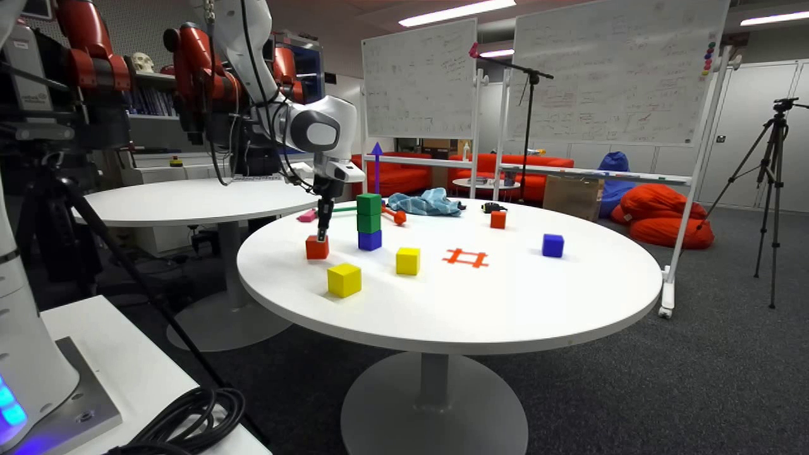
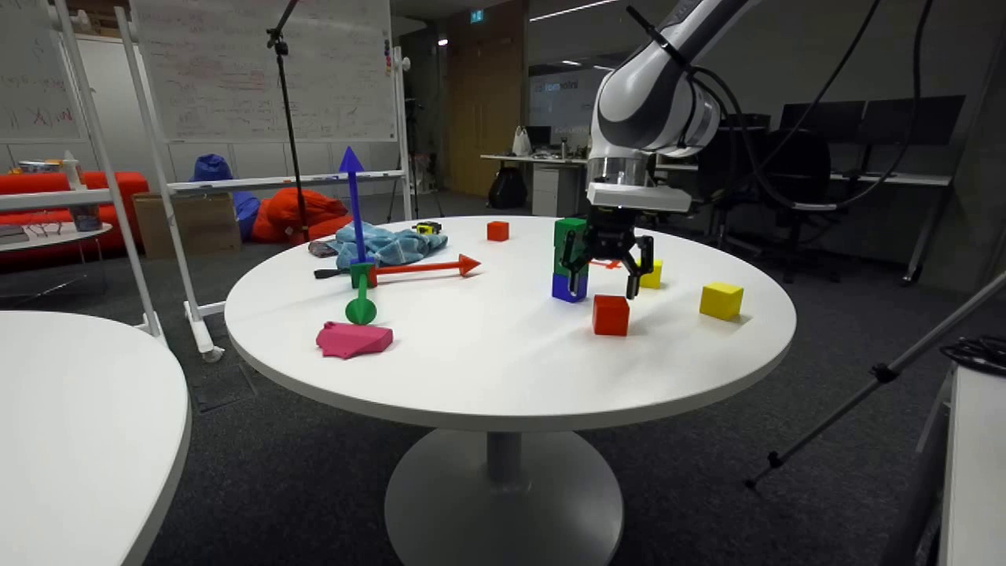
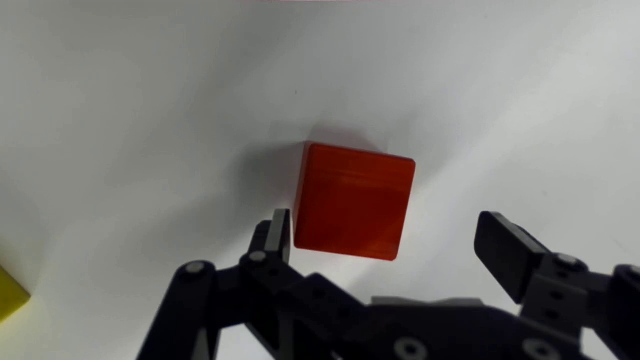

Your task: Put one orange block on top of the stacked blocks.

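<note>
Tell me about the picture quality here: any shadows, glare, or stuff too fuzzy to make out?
In the wrist view, dim light and soft shadows left of the orange block, its edges fairly crisp; in an exterior view, a long ceiling light glares white; in both exterior views, whiteboard writing too faint to read.

Orange block looks smooth, semi-gloss plastic, tbl smooth w/ sl. sheen, gripper mostly matt, cloth matt.

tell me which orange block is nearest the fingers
The orange block by the stacked blocks: the wrist view shows it close to the open fingers. The other orange block sits farther off, closer to the blue cloth.
</note>
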